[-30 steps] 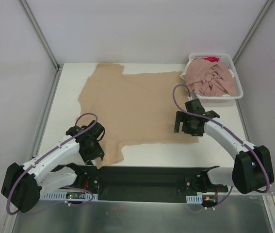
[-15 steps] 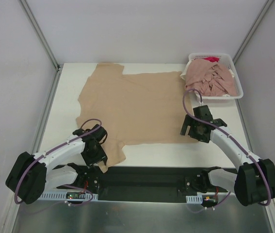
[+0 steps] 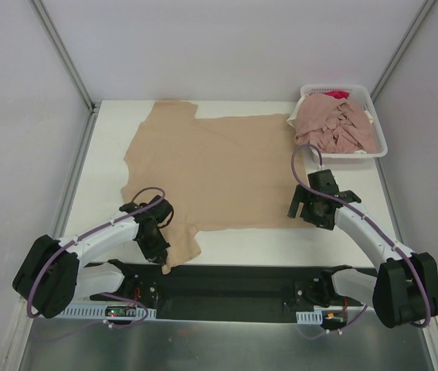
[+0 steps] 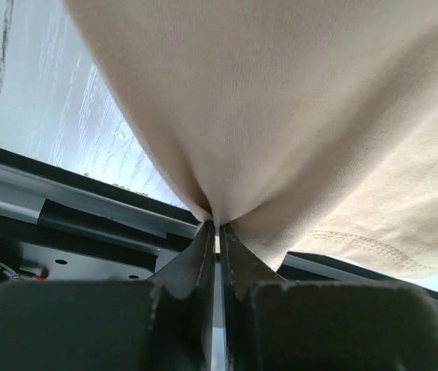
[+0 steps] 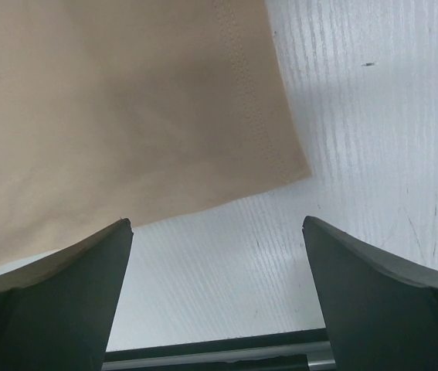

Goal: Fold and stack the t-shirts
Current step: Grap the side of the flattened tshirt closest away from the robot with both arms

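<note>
A tan-beige t-shirt [image 3: 211,166] lies spread flat over the white table [image 3: 342,239]. My left gripper [image 3: 160,251] is shut on the shirt's near left sleeve at the table's front edge. In the left wrist view the cloth [image 4: 280,116] bunches into the closed gripper [image 4: 216,226]. My right gripper [image 3: 302,210] stands open over the shirt's near right corner [image 5: 280,154]; its fingers [image 5: 358,263] straddle bare table just in front of the hem. Dusty pink t-shirts [image 3: 334,127] lie heaped in the basket.
A white lattice basket [image 3: 379,139] stands at the back right corner of the table. A black rail [image 3: 234,282] with the arm bases runs along the near edge. Grey walls and metal frame posts close in the sides and back.
The left gripper has lowered and shut on the shirt's sleeve. The right arm has moved right and nearer to the shirt's corner, still open.
</note>
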